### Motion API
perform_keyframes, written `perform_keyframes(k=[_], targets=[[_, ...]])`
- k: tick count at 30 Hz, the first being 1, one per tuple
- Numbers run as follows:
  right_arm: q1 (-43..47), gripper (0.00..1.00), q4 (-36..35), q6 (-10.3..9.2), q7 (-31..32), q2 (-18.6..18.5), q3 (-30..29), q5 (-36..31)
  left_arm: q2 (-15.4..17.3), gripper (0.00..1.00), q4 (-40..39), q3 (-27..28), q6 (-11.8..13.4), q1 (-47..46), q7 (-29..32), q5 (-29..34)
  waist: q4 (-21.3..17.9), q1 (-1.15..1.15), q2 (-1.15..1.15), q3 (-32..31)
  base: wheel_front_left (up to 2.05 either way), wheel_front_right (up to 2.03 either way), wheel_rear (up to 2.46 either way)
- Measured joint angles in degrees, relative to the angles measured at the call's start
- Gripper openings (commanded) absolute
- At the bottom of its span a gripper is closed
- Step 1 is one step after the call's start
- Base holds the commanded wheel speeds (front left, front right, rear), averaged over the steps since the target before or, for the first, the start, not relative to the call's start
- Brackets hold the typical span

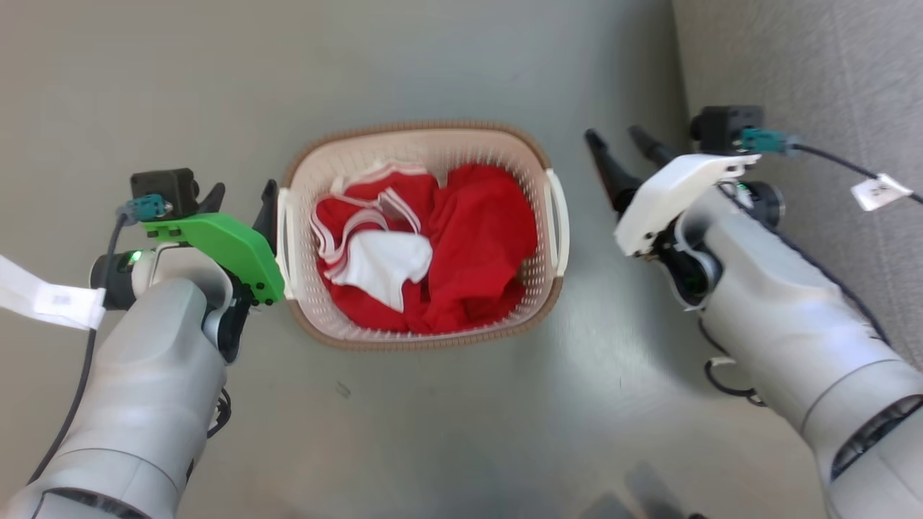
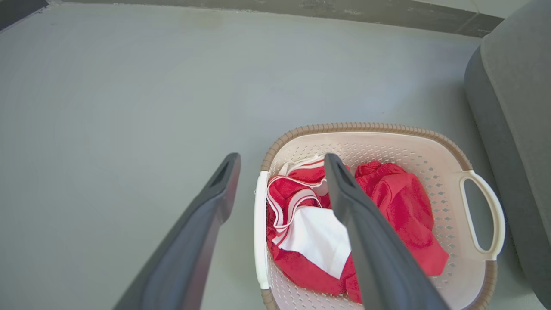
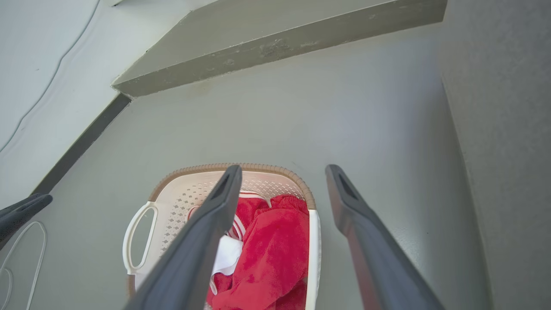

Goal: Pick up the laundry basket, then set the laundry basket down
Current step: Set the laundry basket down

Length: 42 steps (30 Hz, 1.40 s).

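The laundry basket stands on the grey floor, cream and perforated with a brown rim, holding red and white clothes. My left gripper is open just beside its white left handle. In the left wrist view that handle lies between the spread fingers of the left gripper. My right gripper is open too, a short way off the right handle, not touching it. In the right wrist view the right gripper frames that handle and part of the basket.
A grey upholstered seat runs along the right side, close behind my right arm, and shows as a grey bulk past the basket. A wall base and dark skirting lie beyond. Cables trail from both wrists.
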Motion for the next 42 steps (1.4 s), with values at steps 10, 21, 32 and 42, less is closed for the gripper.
perform_keyframes(k=[10, 21, 32, 42], targets=[[4.22, 1.00, -5.23, -0.10, -0.08, -2.49, -5.87, -3.21, 1.04, 1.00, -7.40, 4.20, 0.02, 5.05, 0.00, 0.18, 0.31, 0.00, 0.00, -8.26, 0.00, 0.00, 0.00], [12.66, 1.00, -15.92, -2.74, -0.09, -4.13, -13.89, -9.24, 1.93, 1.00, -16.86, 10.05, 1.52, 13.56, -0.01, 3.13, 0.89, 0.00, 0.00, -17.23, 0.00, 0.00, 0.00], [20.02, 1.00, -25.97, -6.17, -0.11, -5.10, -19.47, -16.47, 3.20, 1.00, -26.37, 14.94, 3.37, 21.24, -0.04, 6.95, 0.88, 0.00, 0.00, -23.10, 0.00, 0.00, 0.00], [29.45, 1.00, -35.12, -8.25, -0.15, -5.03, -23.39, -22.78, 3.22, 1.00, -35.71, 19.90, 6.27, 29.41, -0.16, 12.24, 0.73, 0.00, 0.00, -26.76, 0.00, 0.00, 0.00]])
